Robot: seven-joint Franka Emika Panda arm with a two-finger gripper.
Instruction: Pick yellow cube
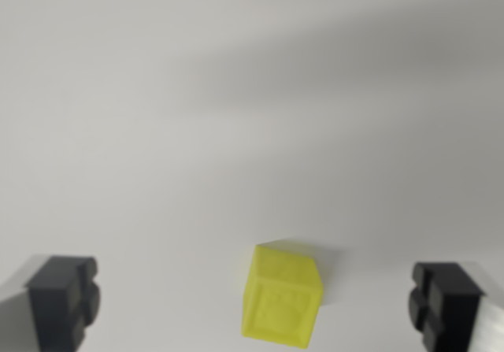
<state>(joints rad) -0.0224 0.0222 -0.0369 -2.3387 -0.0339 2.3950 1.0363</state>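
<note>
One yellow cube (282, 294), one tool (256, 301) with two dark fingertips, and one pale surface (236, 116) make up everything in the wrist view.

Starting at the wrist view's left, at about 8 o'clock from the picture's middle, the first black fingertip (64, 301) sits at the lower edge, its blocky pad showing ridges on its inner side. It touches nothing; bare surface lies between it and the cube.

Next, at about 6 o'clock, just to the right of the middle line, stands the yellow cube. It rests on the surface, turned slightly so that one face and a narrow top face both show, with a faint raised or moulded mark on the front face that is too blurred to read. A soft shadow falls just beyond it at its 1 o'clock side.

At about 4 o'clock, at the wrist view's right, the second black fingertip (446, 305) mirrors the first, also clear of the cube.

The tool is spread wide, released, holding nothing, with the cube lying between the two fingertips, a little nearer the right one. A broad grey shadow band crosses the surface from 12 to 2 o'clock.
</note>
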